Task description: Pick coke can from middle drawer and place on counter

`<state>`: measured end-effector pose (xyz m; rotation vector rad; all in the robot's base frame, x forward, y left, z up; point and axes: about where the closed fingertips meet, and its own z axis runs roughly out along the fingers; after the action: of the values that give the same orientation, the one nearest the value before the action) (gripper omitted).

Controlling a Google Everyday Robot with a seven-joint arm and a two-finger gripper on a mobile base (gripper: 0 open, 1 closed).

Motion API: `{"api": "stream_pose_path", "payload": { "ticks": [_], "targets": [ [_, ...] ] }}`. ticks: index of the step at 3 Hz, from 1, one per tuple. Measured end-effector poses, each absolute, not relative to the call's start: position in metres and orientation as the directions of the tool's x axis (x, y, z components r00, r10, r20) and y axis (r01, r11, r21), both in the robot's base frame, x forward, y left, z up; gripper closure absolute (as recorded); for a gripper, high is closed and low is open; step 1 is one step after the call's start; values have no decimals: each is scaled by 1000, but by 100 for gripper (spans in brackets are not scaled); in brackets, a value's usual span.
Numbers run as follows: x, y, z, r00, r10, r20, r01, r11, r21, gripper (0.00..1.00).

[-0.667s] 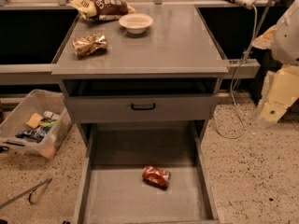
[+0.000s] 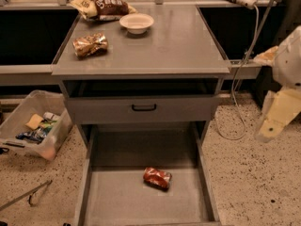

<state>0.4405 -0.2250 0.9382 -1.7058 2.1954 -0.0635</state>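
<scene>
The coke can (image 2: 157, 178), red and somewhat crumpled, lies on its side on the bare grey floor of the open drawer (image 2: 117, 201) at the bottom of the view. The counter (image 2: 174, 41) is the grey cabinet top above it. My gripper (image 2: 276, 116) shows as a pale cream part at the right edge. It hangs beside the cabinet at about the height of the shut drawer front, well to the right of the can and above it, holding nothing that I can see.
On the counter are a white bowl (image 2: 137, 22), a gold-brown snack bag (image 2: 90, 44) and a dark chip bag (image 2: 101, 6). A shut drawer front with a black handle (image 2: 144, 108) overhangs the open drawer. A clear bin (image 2: 28, 126) sits on the floor at the left. Cables (image 2: 240, 79) hang at the right.
The pale arm part at the right edge has dropped slightly. The can and the drawer have not moved.
</scene>
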Motion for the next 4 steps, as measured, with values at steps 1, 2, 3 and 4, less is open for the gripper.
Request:
{"api": "stream_pose_path", "payload": {
  "ticks": [1,2,3,4],
  "targets": [
    [452,-225,861,-224,-931,-288,-931,292,-220,0],
    [468,-210,774,-259,-900,-350,-930,330,-160,0],
    [481,-189,708,-322,-871,-370,-915,387,-116,0],
    [484,-188,707,-350,-856,-382,-900,420,-116,0]
  ]
}}
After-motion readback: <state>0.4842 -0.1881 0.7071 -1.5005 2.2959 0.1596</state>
